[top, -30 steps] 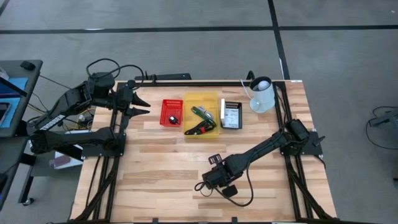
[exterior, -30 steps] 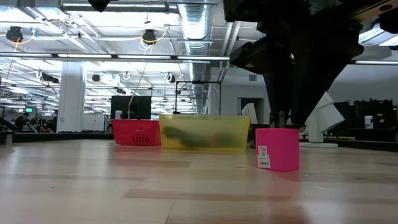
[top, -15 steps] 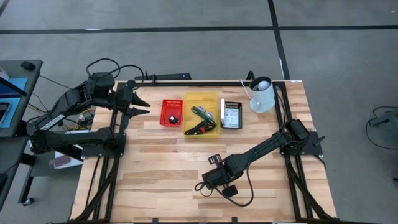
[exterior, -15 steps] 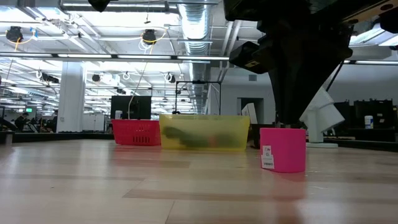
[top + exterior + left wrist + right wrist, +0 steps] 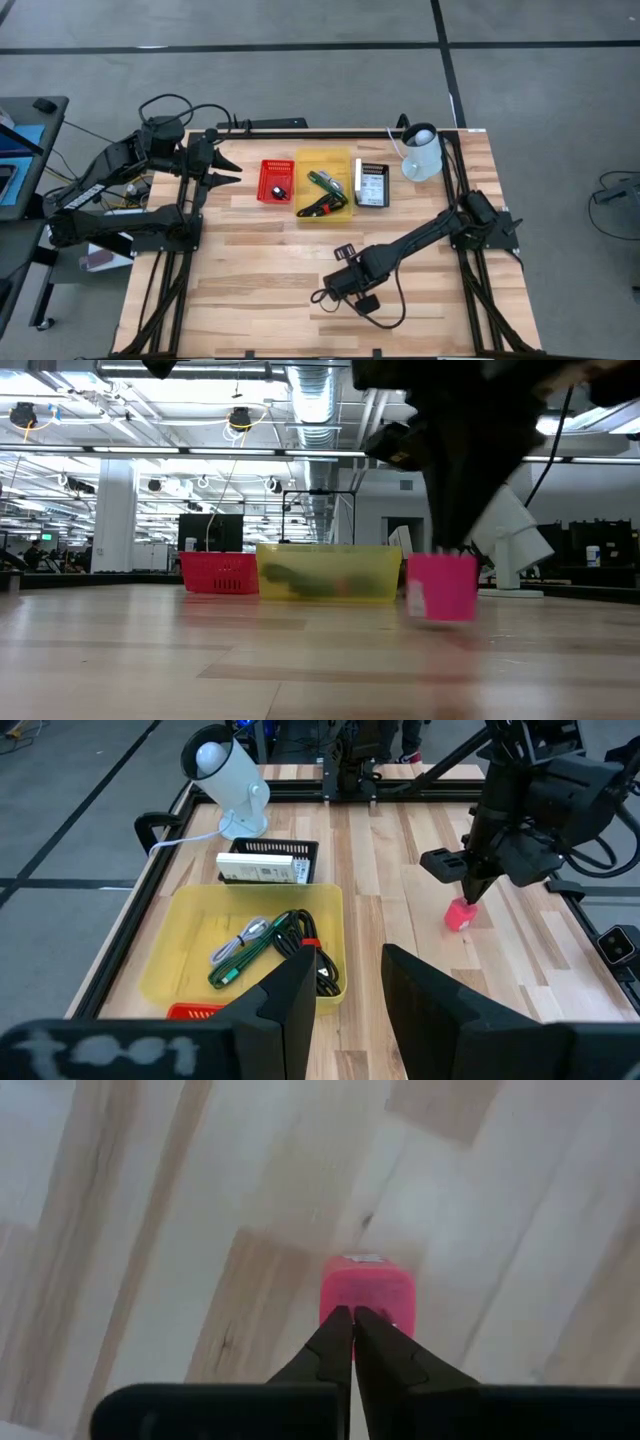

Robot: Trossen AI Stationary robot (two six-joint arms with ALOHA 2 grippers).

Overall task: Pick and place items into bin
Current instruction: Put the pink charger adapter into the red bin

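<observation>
Your right gripper [image 5: 352,1316] is down low near the front middle of the worktop [image 5: 250,300]. Its fingers are pinched tight on the top edge of a small pink block [image 5: 440,586]. From the low view, the block looks tipped and just off the wood, so you seem to have it by the rim to carry it. That thin hold could slip, so go slow.

The yellow bin [image 5: 324,187] sits well apart from the block, toward the back of the worktop. It already holds a green cable [image 5: 245,957] and a black-and-red cable [image 5: 305,945]. That is probably where the block goes.

A red basket [image 5: 276,181] is just beside the bin on one side. A black tray [image 5: 372,184] with a white card in it is just beside it on the other. A white lamp [image 5: 421,150] stands at the back corner. Nothing lies between the block and the bin.

Your left gripper [image 5: 345,985] waits up by the back left edge, pointing at the bin. Its fingers are partly apart and hold nothing.
</observation>
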